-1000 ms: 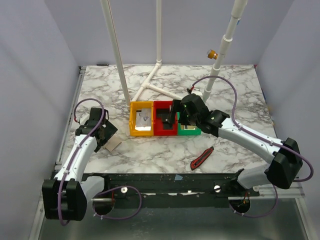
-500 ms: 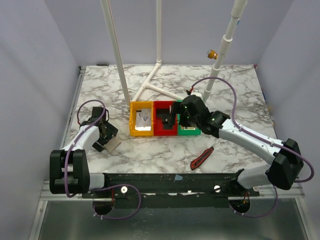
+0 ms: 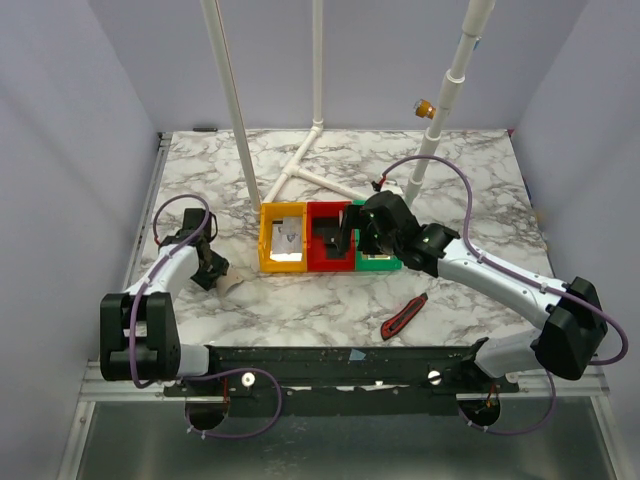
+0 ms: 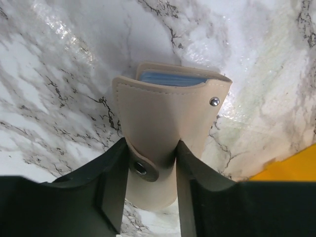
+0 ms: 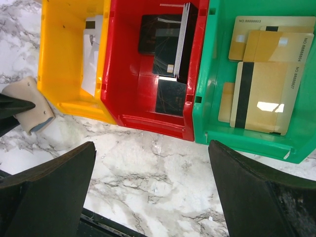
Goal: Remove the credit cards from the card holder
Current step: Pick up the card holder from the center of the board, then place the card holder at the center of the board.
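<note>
The tan card holder (image 4: pixel 168 123) lies on the marble at the left (image 3: pixel 229 285), with its snap flap loose and a blue-grey inner edge (image 4: pixel 170 79) showing at its far end. My left gripper (image 4: pixel 151 148) is shut on the card holder, both fingers pressing its sides near the snap end. Gold credit cards (image 5: pixel 266 94) lie in the green bin (image 5: pixel 212 98). Dark cards (image 5: pixel 170 34) stand in the red bin (image 5: pixel 123 89). My right gripper (image 5: pixel 150 148) hangs open over the red and green bins, holding nothing.
A yellow bin (image 5: pixel 59 74) with pale cards sits left of the red one, close to the holder. A red-and-black tool (image 3: pixel 405 315) lies near the front right. White pipes (image 3: pixel 300 165) rise behind the bins.
My left gripper has come down round the card holder and its jaws have closed from wide open onto it. The right arm has barely shifted.
</note>
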You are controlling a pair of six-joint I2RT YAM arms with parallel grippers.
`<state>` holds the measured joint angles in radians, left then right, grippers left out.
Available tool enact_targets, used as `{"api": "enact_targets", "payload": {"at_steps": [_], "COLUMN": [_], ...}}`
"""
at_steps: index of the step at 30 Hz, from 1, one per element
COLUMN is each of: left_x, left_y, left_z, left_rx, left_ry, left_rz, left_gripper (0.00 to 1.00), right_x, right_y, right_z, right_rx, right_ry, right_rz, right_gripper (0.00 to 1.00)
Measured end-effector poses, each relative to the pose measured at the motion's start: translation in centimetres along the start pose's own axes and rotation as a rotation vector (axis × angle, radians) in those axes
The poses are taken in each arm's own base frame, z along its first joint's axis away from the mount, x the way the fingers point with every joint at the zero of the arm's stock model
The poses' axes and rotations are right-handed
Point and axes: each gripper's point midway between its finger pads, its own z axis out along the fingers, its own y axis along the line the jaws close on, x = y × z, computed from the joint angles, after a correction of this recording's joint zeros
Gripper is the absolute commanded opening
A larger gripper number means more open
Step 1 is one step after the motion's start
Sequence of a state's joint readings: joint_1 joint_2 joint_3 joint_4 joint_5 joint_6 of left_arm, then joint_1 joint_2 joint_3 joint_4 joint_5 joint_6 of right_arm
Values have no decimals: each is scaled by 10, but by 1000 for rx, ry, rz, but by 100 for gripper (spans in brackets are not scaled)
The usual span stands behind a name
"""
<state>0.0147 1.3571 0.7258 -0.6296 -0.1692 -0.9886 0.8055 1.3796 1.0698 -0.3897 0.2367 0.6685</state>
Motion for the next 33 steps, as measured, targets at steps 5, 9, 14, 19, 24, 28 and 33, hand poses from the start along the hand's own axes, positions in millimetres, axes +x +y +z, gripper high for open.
{"api": "enact_targets", "payload": {"at_steps": [5, 9, 14, 19, 24, 28, 33], "left_x": [-1, 2, 19, 41, 67, 96, 148], "left_y": [-6, -7, -10, -11, -10, -16, -26], "left_z": [-5, -14, -37, -62, -78, -88, -94], "left_rx": [34, 56, 102, 151, 186, 237, 280], "left_ry": [-5, -5, -4, 3, 31, 73, 168], "left_rz": [5, 23, 91, 147, 213, 300, 456], "left_gripper": [29, 30, 31, 32, 32, 32, 33], "right_x": [5, 9, 10, 13, 20, 27, 43], "right_y": [2, 4, 6, 8, 7, 2, -10], "right_z": [1, 1, 1, 2, 3, 5, 7], "right_rx": [-21, -34, -48, -59, -65, -54, -31], "right_ry": [18, 33, 42, 56, 73, 88, 117], "right_rz": [-9, -17, -18, -20, -22, -25, -29], "right_gripper": [100, 100, 100, 100, 100, 100, 100]}}
